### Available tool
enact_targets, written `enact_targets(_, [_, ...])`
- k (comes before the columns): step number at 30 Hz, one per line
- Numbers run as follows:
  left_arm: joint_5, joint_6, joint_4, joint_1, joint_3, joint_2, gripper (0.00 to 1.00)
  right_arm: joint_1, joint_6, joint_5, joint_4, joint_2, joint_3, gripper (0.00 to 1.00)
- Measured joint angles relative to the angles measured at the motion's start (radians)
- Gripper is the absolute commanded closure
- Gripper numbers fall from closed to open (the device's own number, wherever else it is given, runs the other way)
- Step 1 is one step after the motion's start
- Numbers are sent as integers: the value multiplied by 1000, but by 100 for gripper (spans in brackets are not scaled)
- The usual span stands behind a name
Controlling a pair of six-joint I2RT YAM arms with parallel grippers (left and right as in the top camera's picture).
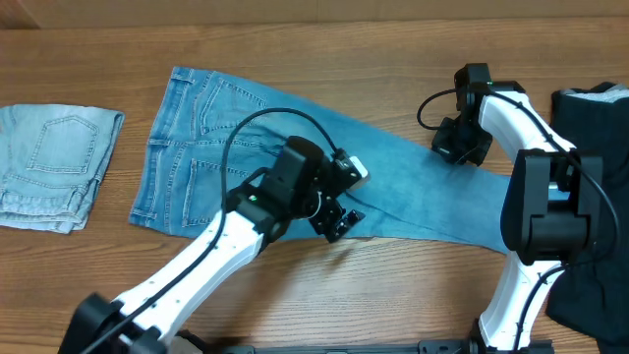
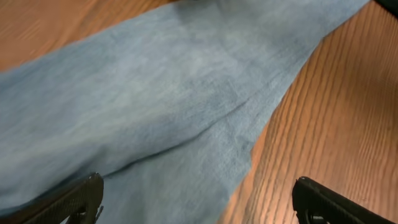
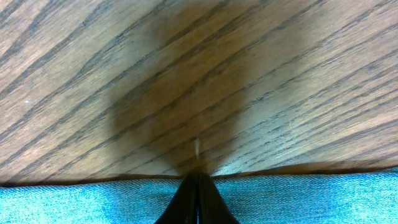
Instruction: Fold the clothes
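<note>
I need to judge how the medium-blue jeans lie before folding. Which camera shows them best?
Overhead. It shows the medium-blue jeans nearly whole, from waistband and pockets to the legs. The left wrist view shows only a stretch of leg with its edge; the right wrist view only a strip of denim along the bottom.

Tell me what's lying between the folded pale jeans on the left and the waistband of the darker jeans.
Nothing. In the overhead view a strip of bare wooden table separates the pale jeans from the darker jeans; they don't touch.
</note>
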Motion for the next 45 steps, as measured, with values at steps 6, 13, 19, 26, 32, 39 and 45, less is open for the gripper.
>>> enact_targets(6, [-3, 27, 29, -17, 0, 40, 80, 0, 0, 0, -3, 0, 0, 96])
enact_targets(13, [-50, -19, 58, -17, 1, 131, 96, 0, 0, 0, -8, 0, 0, 96])
enact_targets(19, [-138, -265, 68, -18, 14, 202, 96, 0, -1, 0, -9, 0, 0, 96])
enact_targets(26, [-205, -397, 18, -20, 51, 230, 96, -1, -38, -3, -224, 2, 179, 96])
enact_targets(32, [-252, -570, -26, -19, 52, 243, 96, -1, -45, -59, -288, 2, 186, 96])
enact_targets(39, [-299, -573, -442, -19, 294, 259, 96, -1, -45, -95, -237, 2, 185, 96])
enact_targets(45, [-307, -518, -515, -19, 352, 411, 95, -1, -49, -101, -243, 2, 185, 96])
